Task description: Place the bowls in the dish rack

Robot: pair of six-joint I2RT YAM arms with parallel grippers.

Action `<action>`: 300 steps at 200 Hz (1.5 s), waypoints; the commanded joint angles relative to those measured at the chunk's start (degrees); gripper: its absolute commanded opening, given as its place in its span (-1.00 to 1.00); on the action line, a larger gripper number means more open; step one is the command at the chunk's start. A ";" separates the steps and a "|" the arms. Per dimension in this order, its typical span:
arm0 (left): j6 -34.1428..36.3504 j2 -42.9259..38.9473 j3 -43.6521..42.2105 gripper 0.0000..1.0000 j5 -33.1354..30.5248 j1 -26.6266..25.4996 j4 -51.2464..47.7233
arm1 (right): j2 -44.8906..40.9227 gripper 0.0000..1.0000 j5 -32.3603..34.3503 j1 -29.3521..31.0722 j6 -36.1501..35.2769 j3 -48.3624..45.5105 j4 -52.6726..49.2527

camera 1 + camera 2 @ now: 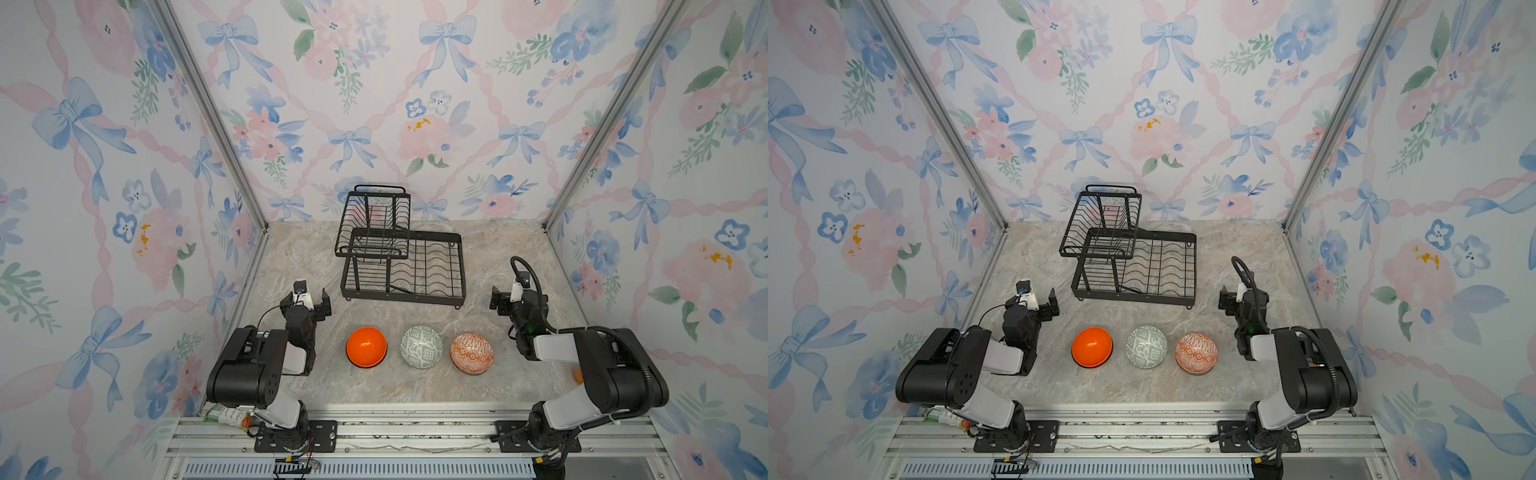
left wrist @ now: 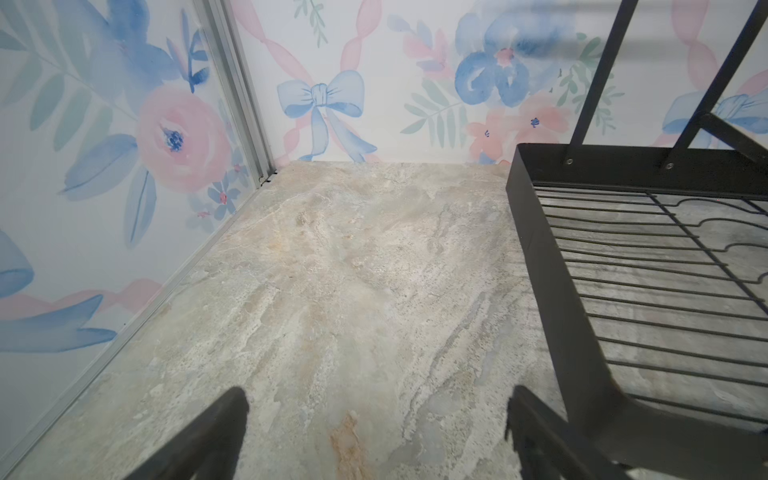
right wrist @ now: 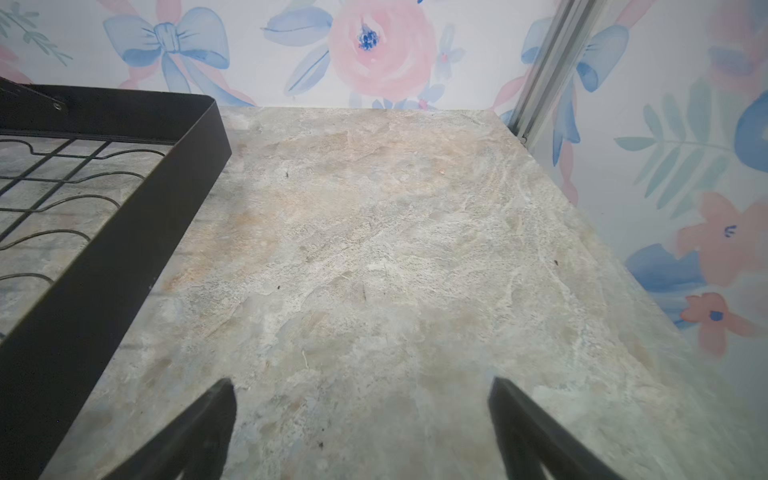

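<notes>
Marble table (image 1: 299, 257), floral walls: both arms parked, nothing held.
The left gripper (image 2: 376, 399) and right gripper (image 3: 361, 388) were spread wide and empty, each hovering over bare table. The rack (image 1: 403, 296) sat between them and slightly ahead, just beside the left gripper, a bit further from the right. The orange bowl (image 1: 366, 347), grey-green bowl (image 1: 421, 347) and orange-white bowl (image 1: 471, 354) sat in a row behind both grippers, between the arms, all on the table.

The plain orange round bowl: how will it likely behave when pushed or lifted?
The plain orange round bowl has a glossy highlight, so it is probably smooth and may slip in a grip. It appears to sit mouth up, so a push would likely slide it, not roll it.
</notes>
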 commanded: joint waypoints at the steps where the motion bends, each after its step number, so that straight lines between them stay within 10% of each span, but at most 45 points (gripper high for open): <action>1: 1.01 0.32 0.29 0.96 0.25 -0.25 1.41 | 0.27 0.93 -0.41 -0.18 0.56 0.85 0.46; 164: 1.63 -0.26 0.67 0.96 -0.57 -0.69 0.75 | 0.22 0.94 0.80 -0.05 0.72 0.88 0.50; 219: -1.35 -17.14 7.98 0.96 -12.88 -8.32 -29.19 | -14.90 0.93 13.40 4.54 2.46 9.36 -26.86; 300: -16.52 -28.71 28.57 0.96 -4.41 -11.45 -82.18 | -27.89 0.93 19.27 13.44 8.91 29.87 -72.30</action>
